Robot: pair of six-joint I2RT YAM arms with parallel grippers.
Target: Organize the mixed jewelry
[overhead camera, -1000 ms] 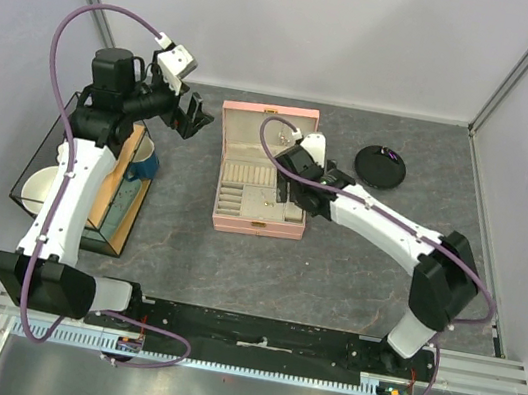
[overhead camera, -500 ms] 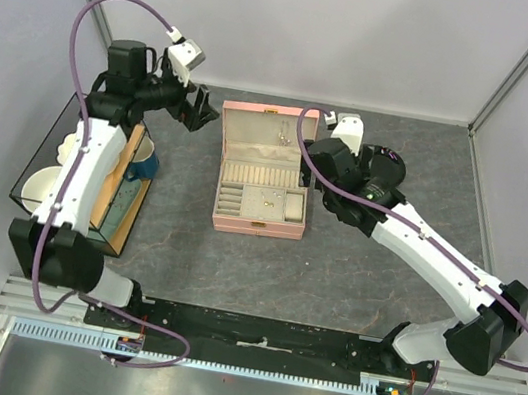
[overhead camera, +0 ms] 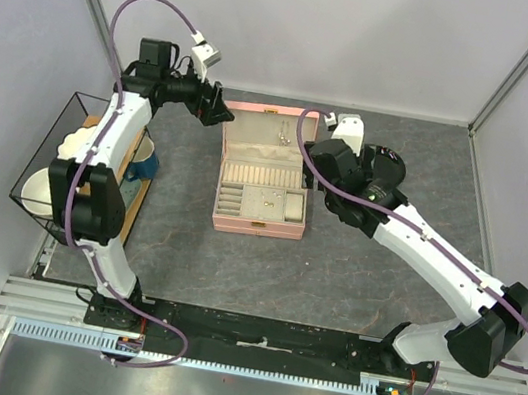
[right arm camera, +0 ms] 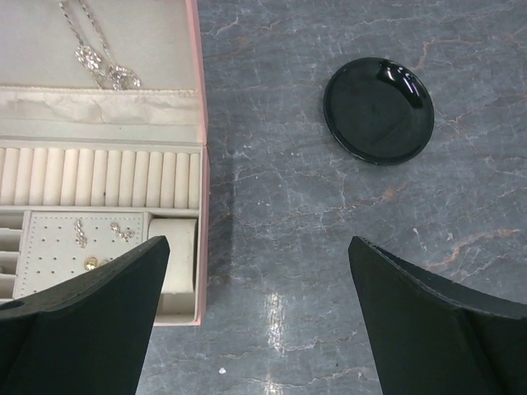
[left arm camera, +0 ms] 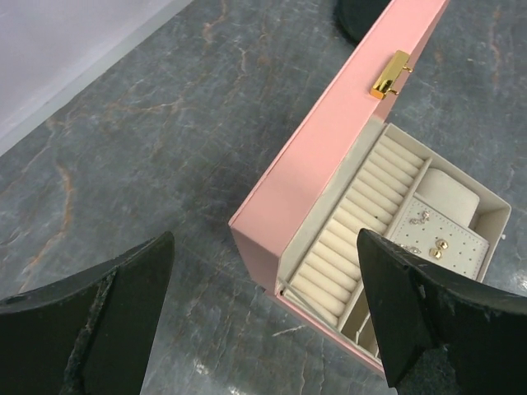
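Observation:
The pink jewelry box (overhead camera: 256,219) lies open mid-table. Of the mixed jewelry, a thin silvery chain (right arm camera: 103,62) rests in the lid, and small earring pieces (right arm camera: 99,234) sit on the perforated pad, which the left wrist view shows too (left arm camera: 428,239). My left gripper (overhead camera: 220,111) hovers at the box's back-left corner, open, with nothing between its fingers (left arm camera: 123,304). My right gripper (right arm camera: 258,243) hangs open over bare table just right of the box, holding nothing. From above, its fingers are partly hidden under the wrist.
A round black disc (right arm camera: 379,109) lies on the table right of the box, behind the right arm. A beige cushion pad (right arm camera: 173,255) fills the box's front-right cell. At the far left stands a wire rack (overhead camera: 40,155) with a blue mug (overhead camera: 144,159).
My right gripper rose out of the box, shifted right toward the disc and spread wider, then slowed. The left arm swung right to the box's back-left corner.

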